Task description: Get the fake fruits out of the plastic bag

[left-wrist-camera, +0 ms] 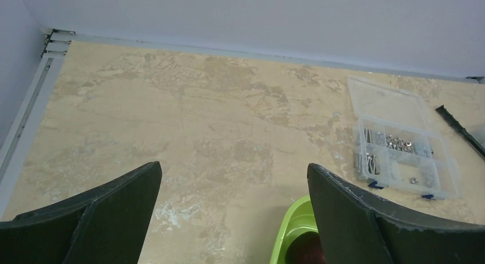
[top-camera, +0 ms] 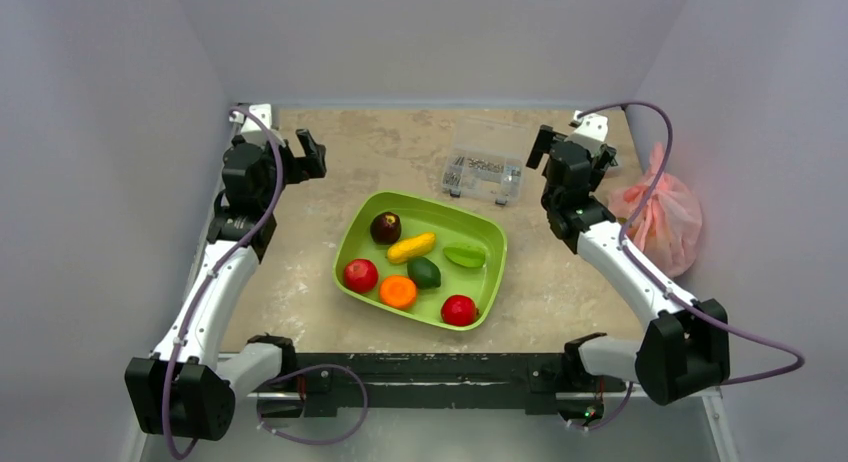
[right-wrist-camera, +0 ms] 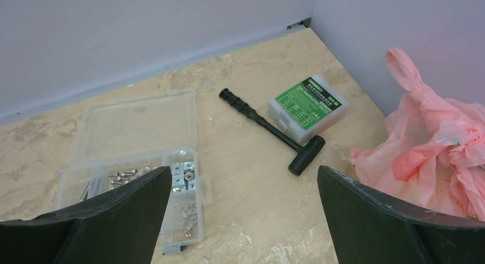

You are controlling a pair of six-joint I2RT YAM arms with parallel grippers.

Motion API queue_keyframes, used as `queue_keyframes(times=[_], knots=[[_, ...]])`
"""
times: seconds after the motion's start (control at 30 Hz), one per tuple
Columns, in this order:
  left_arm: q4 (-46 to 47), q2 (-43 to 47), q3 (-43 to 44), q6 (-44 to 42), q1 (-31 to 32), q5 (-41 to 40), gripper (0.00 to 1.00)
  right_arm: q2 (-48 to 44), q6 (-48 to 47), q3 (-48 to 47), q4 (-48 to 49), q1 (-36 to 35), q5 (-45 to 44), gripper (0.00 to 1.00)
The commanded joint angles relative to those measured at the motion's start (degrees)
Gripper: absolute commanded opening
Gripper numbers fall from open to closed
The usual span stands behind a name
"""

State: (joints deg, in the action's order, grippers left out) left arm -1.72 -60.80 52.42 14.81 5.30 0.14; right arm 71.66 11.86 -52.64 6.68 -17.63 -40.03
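Note:
The pink plastic bag lies crumpled at the table's right edge, against the wall. It also shows in the right wrist view, right of my fingers. Its contents are hidden; no banana, grape bunch or lime-green round fruit shows. My right gripper is open and empty, raised above the table left of the bag. My left gripper is open and empty, raised over the far left of the table.
A green tray in the middle holds two red fruits, an orange one, a stubby yellow one, a dark red one and green ones. A clear parts box, a black mallet and a green-labelled case lie at the back.

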Motion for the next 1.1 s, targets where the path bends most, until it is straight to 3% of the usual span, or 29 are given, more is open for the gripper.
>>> queue_keyframes(times=[0.0, 0.27, 0.43, 0.53, 0.67, 0.83, 1.0, 1.07], knots=[[1.9, -0.3, 3.7, -0.7, 0.1, 1.3, 1.0, -2.5, 2.2, 0.7, 2.1, 0.0, -1.1, 0.99], [-0.2, -1.5, 4.8, 0.3, 4.0, 6.5, 0.97, -4.4, 4.2, 4.2, 4.6, 0.0, 2.3, 0.99], [-0.8, -2.3, 5.0, 0.3, 6.4, 7.9, 0.97, -0.4, 9.4, 2.2, -2.1, 0.5, -9.8, 0.99], [-2.7, -3.6, 6.2, -1.5, 9.5, 7.2, 0.97, 5.9, 6.8, -0.8, -4.5, 1.3, -18.3, 0.99], [-6.9, -5.7, 8.2, -5.2, 15.7, 4.9, 0.97, 14.8, 15.2, -9.3, -19.2, 6.0, -25.8, 0.99], [-8.2, -7.8, 8.9, -7.4, 20.4, 4.5, 0.95, 18.5, 17.4, -11.7, -22.7, 11.4, -25.7, 0.99], [-10.9, -10.3, 11.2, -6.8, 21.9, 5.6, 0.92, 21.0, 13.3, -13.8, -21.0, 14.4, -26.5, 0.99], [-10.8, -10.8, 11.5, -6.2, 22.0, 6.7, 0.91, 23.4, 14.0, -17.3, -24.7, 15.8, -25.7, 0.99]])
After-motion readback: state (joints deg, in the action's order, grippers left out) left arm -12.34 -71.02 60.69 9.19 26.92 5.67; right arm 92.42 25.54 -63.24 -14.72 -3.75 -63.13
